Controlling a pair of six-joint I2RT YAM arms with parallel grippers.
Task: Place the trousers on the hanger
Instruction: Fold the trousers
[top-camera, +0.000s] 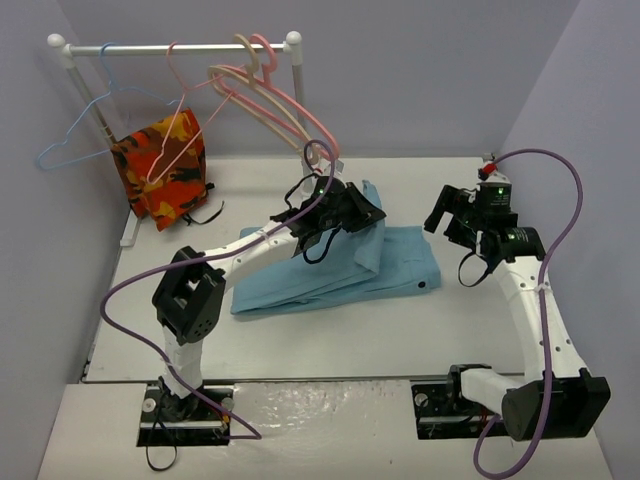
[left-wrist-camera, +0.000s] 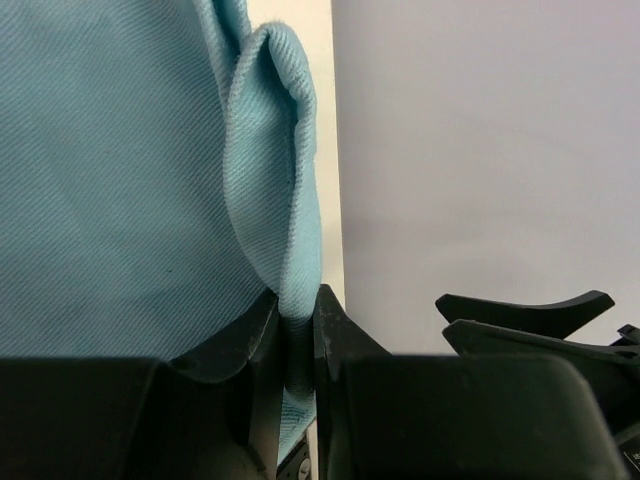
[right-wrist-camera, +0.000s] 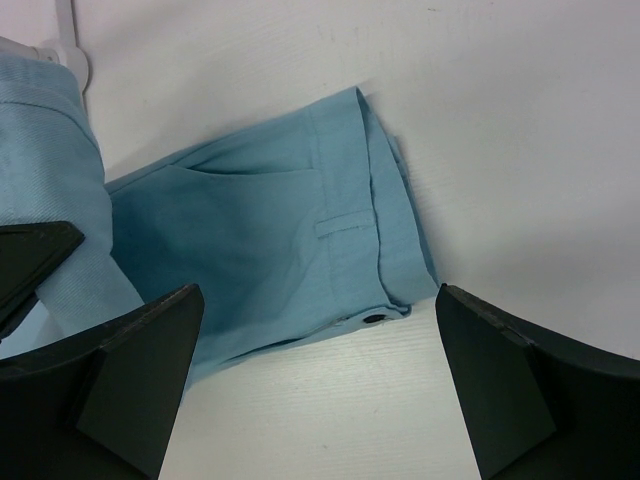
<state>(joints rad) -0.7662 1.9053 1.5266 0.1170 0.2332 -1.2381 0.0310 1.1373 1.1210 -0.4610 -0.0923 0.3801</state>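
The light blue trousers (top-camera: 330, 270) lie folded across the middle of the table. My left gripper (top-camera: 362, 205) is shut on a raised fold at their far edge, and the cloth (left-wrist-camera: 270, 150) is pinched between the two fingers (left-wrist-camera: 335, 330). My right gripper (top-camera: 448, 215) hovers open to the right of the waistband. Its wide-apart jaws (right-wrist-camera: 320, 390) frame bare table in front of the trousers (right-wrist-camera: 270, 230) and their dark button (right-wrist-camera: 375, 318). The salmon-pink wire hanger (top-camera: 186, 100) hangs on the rail at the back left, apart from both grippers.
The white rail (top-camera: 180, 47) also carries a thin blue wire hanger (top-camera: 75, 130) and thicker pink and beige hangers (top-camera: 285, 105). An orange, red and yellow patterned cloth (top-camera: 165, 170) hangs below the rail. Grey walls close in the table at the back and both sides.
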